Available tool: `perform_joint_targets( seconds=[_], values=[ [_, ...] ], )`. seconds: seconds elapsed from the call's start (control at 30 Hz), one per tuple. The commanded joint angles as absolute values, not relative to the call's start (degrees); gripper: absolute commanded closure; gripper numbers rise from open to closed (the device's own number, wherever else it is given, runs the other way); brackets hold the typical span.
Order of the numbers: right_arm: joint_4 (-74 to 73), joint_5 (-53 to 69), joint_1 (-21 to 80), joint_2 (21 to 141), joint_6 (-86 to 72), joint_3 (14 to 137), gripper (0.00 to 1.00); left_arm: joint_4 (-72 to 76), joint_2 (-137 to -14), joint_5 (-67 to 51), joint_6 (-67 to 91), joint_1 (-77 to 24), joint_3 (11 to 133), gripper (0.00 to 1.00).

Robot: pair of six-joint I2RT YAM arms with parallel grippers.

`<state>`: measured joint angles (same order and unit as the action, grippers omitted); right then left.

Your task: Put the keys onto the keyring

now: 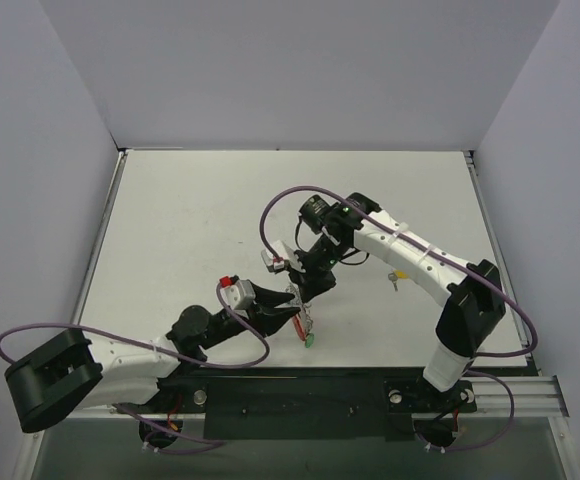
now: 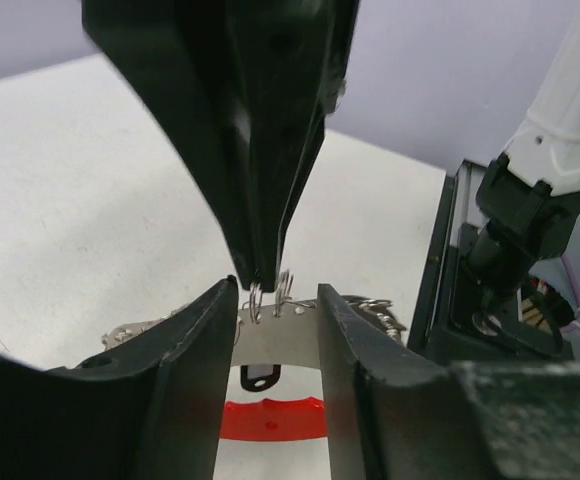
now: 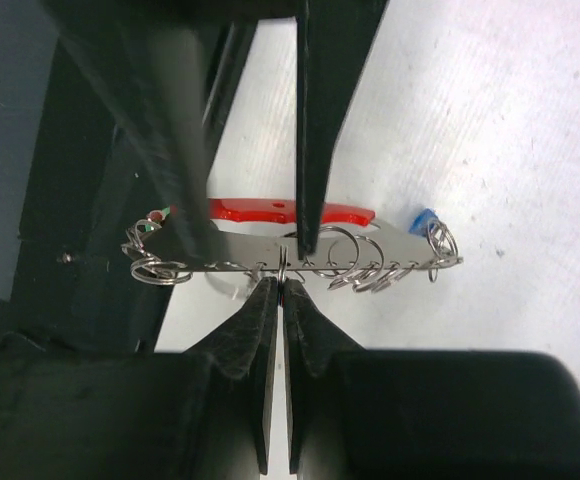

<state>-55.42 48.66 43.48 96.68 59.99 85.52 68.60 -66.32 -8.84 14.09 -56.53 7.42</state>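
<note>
Right gripper (image 3: 283, 285) is clenched on the keyring (image 3: 240, 252) by one small ring (image 3: 283, 266). The keyring hangs well over the table (image 1: 190, 220), between both grippers. Left gripper (image 2: 275, 292) is released, with its fingers (image 2: 190, 360) straddling it. So I reckon it could swing or slip out. Blue key (image 3: 425, 218) sits at one end, but it's too small to tell if it's threaded. Yellow key (image 1: 394, 279) lies well apart.
</note>
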Motion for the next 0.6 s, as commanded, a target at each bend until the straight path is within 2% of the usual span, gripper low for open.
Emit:
perform_joint_targets(
  seconds=[0.0,0.1,0.23,0.43,0.57],
  values=[
    [-65.9,38.7,44.5,99.1,60.3,92.8,1.0,59.5,-56.9,-8.0,9.9,-56.7,10.0,0.48],
    [-74.1,35.3,45.3,101.9,63.7,96.1,1.0,49.5,-52.2,-7.6,6.2,-56.7,11.4,0.46],
    [-79.2,34.3,45.7,104.5,63.6,101.2,1.0,45.2,-52.3,-7.0,1.9,-56.8,13.1,0.48],
    [-79.6,31.6,46.6,106.1,59.9,103.7,1.0,48.0,-60.1,-6.2,-2.2,-57.3,17.4,0.59],
    [-79.7,31.7,46.8,106.4,59.2,103.6,1.0,54.8,-65.6,-4.4,-3.0,-57.7,18.2,0.62]
  ],
)
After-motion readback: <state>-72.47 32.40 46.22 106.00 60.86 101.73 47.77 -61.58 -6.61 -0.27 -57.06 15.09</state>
